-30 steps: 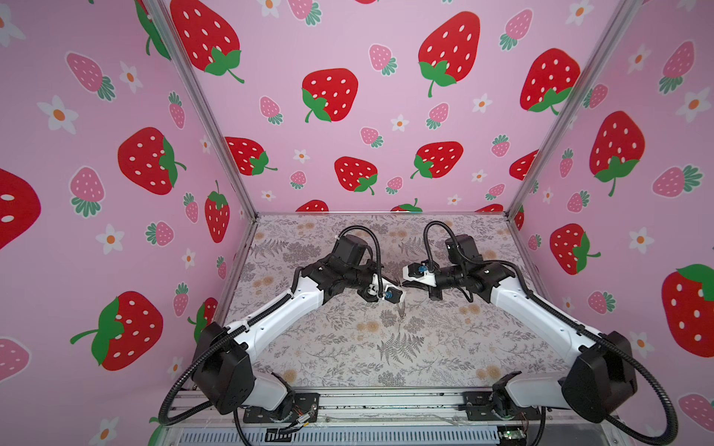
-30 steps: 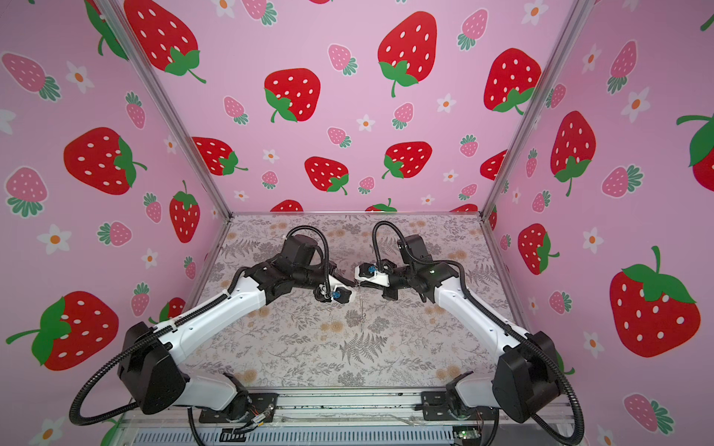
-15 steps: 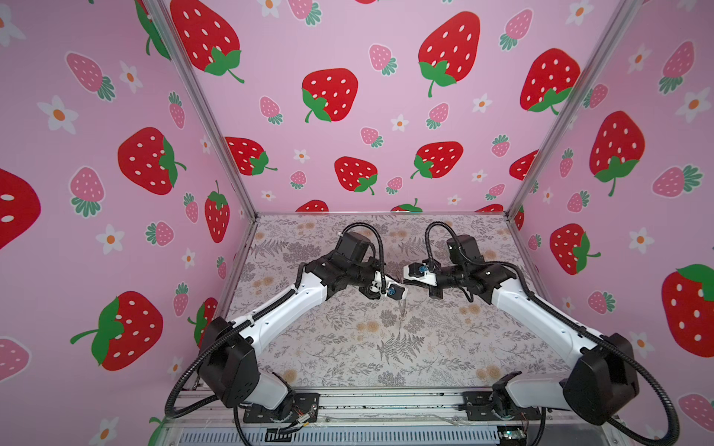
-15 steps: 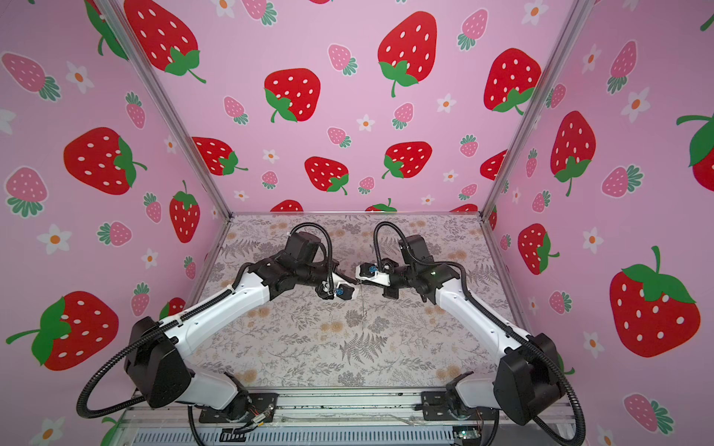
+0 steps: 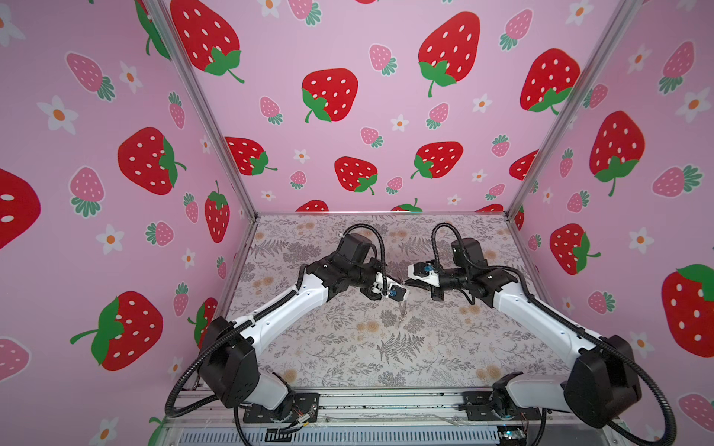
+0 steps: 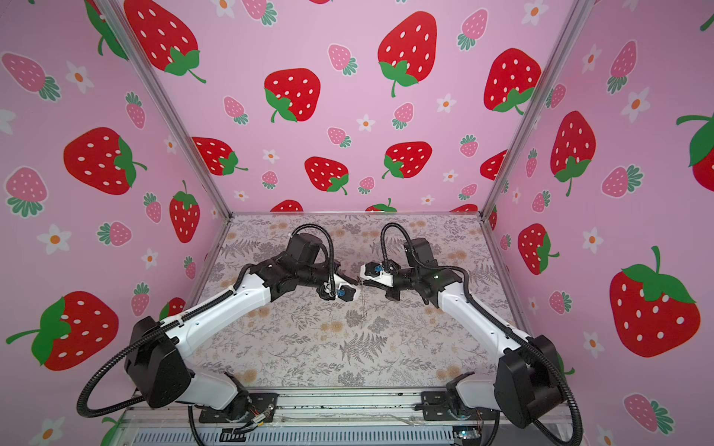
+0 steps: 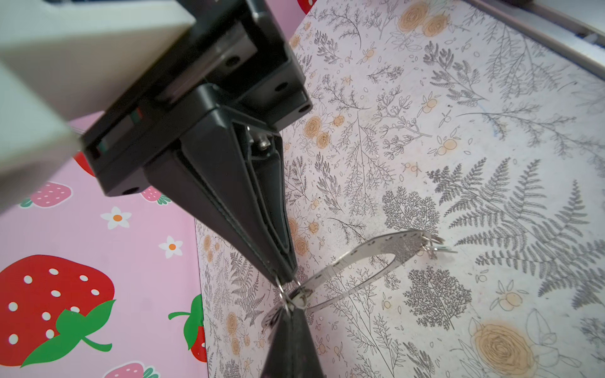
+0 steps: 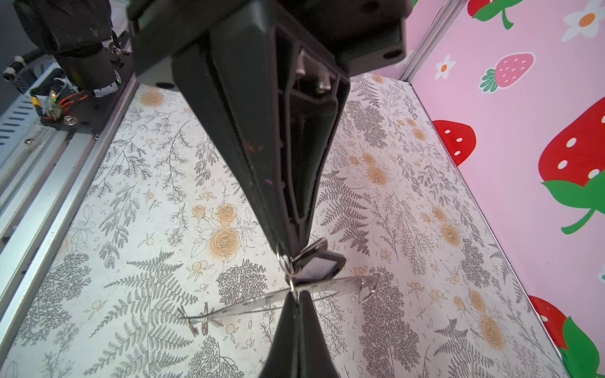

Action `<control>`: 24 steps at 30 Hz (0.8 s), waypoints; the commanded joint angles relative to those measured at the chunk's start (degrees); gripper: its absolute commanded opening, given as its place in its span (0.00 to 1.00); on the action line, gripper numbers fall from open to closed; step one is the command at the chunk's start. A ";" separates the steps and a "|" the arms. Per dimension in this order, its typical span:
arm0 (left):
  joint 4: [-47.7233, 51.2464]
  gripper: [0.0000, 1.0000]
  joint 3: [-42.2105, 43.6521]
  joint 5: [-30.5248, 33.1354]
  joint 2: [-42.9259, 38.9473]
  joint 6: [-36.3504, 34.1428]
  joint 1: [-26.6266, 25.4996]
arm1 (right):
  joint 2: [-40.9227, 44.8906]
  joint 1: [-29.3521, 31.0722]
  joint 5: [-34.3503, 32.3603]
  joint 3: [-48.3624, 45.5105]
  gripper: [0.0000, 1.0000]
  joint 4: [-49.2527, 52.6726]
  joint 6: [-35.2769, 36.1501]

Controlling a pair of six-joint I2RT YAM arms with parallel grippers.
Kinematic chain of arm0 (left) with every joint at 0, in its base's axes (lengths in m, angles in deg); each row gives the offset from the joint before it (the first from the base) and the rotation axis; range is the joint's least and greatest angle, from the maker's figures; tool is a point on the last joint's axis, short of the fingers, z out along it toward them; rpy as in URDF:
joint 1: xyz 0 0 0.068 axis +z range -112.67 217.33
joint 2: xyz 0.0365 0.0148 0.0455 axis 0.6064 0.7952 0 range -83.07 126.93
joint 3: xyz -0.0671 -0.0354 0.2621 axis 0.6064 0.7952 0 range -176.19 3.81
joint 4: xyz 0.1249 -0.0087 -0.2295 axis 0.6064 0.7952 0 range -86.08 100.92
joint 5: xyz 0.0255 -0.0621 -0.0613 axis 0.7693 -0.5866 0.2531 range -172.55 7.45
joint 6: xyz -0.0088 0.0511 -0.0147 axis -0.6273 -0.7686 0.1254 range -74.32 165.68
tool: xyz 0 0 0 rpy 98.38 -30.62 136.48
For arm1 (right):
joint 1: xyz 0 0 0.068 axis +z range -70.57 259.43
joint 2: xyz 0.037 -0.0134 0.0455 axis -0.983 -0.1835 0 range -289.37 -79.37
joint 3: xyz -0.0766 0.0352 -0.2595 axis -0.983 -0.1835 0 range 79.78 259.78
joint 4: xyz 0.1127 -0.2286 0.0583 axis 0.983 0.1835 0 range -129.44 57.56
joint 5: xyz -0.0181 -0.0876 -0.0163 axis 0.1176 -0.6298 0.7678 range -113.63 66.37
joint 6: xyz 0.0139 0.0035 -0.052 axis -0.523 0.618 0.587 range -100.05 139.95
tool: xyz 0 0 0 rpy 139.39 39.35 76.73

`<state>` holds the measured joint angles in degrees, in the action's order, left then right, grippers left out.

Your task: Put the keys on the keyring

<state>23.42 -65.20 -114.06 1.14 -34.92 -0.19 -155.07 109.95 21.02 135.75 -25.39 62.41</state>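
The left wall [image 5: 116,231], pink with strawberries, meets the desk [image 5: 347,347] at a metal frame edge. From the front rail [image 5: 386,403] the left arm [image 5: 286,309] reaches in over the middle of the desk, well away from that edge.

The left tool [image 7: 285,276] has its jaws pressed together on a small wire loop [image 7: 282,289] at the rim of the keyring [image 7: 386,243]. The keyring hangs from this point above the desk, touching nothing below. Its far rim carries more small loops [image 7: 432,243], and patterned desk shows all around it.

The right tool [image 8: 290,255] meets the left one tip to tip. Its jaws are also together, clamped on a wire loop from which the tag [image 8: 322,265] hangs just beside its tip. The tag is black-rimmed with a pale centre and lies right at the keyring's edge [image 8: 262,302]. Whether the tag's loop has passed through the rim cannot be told.

The right arm [image 5: 541,316] runs back to the rail, near the right wall [image 5: 618,231] but apart from it.
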 commanded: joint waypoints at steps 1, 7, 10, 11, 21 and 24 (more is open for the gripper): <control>5.38 0.00 1.99 -3.10 -1.75 -0.62 -0.63 | 0.65 -1.87 1.66 0.77 0.00 -5.62 -1.72; 4.76 0.00 2.79 -3.21 -2.66 -0.96 -0.63 | -0.48 -1.87 3.44 1.25 0.00 -4.74 -1.94; 5.07 0.00 2.76 -3.30 -2.45 -0.92 -0.62 | -0.28 -1.91 3.50 1.81 0.00 -4.36 -1.26; 5.38 0.00 2.89 -2.98 -2.06 -1.13 -0.61 | 0.25 -1.87 2.91 1.82 0.00 -4.88 -1.19; 8.36 0.00 0.31 -1.37 2.23 -1.32 -0.69 | 2.67 -1.52 1.82 3.49 0.00 -6.53 1.35; 8.00 0.00 0.28 -0.77 2.42 -1.28 -0.97 | 2.16 -1.52 1.12 3.79 0.00 -5.59 2.03</control>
<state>22.29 -65.05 -114.01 1.75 -35.29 -0.19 -155.16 109.62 21.56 135.75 -25.92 62.82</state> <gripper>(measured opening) 0.042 0.045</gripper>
